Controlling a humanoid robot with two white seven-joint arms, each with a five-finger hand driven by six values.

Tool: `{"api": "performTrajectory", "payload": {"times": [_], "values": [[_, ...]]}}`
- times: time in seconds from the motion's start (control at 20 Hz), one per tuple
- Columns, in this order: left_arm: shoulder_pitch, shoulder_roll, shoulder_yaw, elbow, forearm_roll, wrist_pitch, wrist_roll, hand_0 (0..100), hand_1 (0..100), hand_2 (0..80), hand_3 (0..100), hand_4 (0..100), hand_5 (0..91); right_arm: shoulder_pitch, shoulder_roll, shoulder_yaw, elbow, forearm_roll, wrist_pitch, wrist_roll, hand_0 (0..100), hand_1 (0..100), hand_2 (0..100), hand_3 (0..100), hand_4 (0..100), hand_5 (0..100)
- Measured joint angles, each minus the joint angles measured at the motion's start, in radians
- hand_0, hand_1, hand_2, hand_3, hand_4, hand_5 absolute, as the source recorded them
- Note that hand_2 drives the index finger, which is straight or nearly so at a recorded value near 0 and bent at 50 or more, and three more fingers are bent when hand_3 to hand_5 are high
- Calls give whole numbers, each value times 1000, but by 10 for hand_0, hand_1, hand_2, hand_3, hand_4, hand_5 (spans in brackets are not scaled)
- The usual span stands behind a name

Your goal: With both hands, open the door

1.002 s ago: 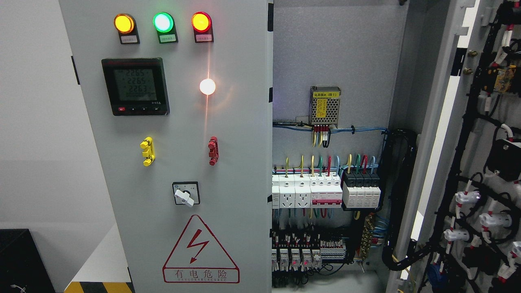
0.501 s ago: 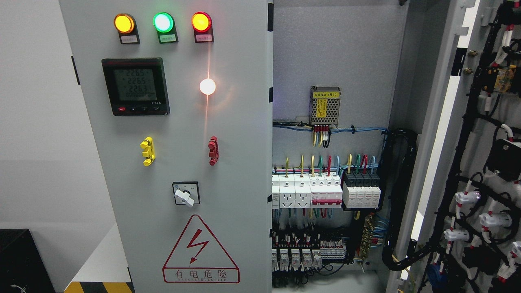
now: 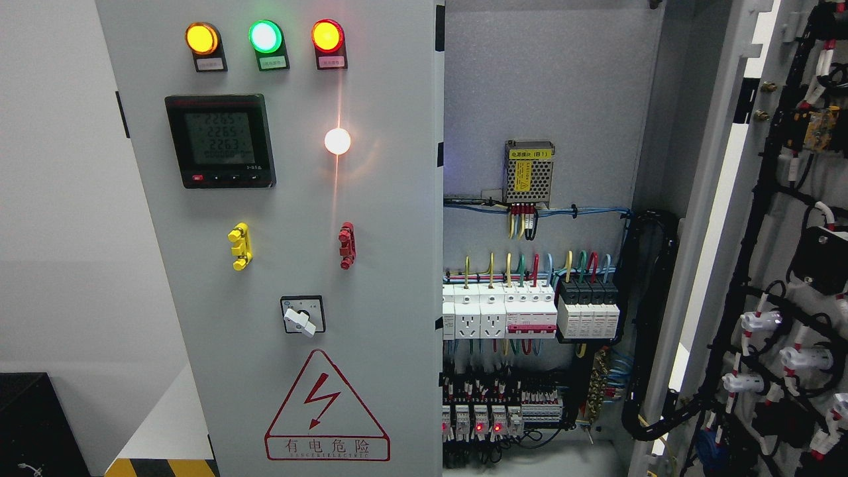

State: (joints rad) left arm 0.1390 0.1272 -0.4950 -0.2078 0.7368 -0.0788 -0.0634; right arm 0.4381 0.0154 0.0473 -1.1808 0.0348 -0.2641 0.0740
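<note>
The right door (image 3: 762, 265) of the electrical cabinet (image 3: 550, 79) is seen swung wide open, hinged to the right of the breaker row (image 3: 530, 311), its inner face laden with wiring and components. The left door (image 3: 291, 232), left of that row, stands closed, carrying the meter (image 3: 220, 140) and the indicator lamps (image 3: 265, 36). Both are judged to be stiff, fairly heavy sheet-steel panels, best taken at a free vertical edge, away from the cables. No hand is shown, so finger state cannot be told.
</note>
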Motion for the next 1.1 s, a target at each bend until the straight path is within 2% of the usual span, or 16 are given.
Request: {"api": "performTrajectory", "payload": {"times": [0.35, 0.6, 0.85, 1.1], "values": [[-8, -60, 14, 74, -68, 3, 22, 0, 0, 0, 0, 0, 0, 80, -64, 69, -261, -102, -42, -3, 191, 0, 0, 0, 0, 0], [-15, -84, 20, 103, -91, 3, 25, 0, 0, 0, 0, 0, 0, 127, -92, 112, -422, -131, -105, -3, 191, 0, 0, 0, 0, 0], [-19, -100, 24, 122, -100, 3, 31, 0, 0, 0, 0, 0, 0, 142, -116, 153, -559, -143, -163, -4, 191, 0, 0, 0, 0, 0], [-26, -110, 27, 134, -103, 3, 85, 0, 0, 0, 0, 0, 0, 117, -130, 183, -659, -148, -244, -9, 191, 0, 0, 0, 0, 0]]}}
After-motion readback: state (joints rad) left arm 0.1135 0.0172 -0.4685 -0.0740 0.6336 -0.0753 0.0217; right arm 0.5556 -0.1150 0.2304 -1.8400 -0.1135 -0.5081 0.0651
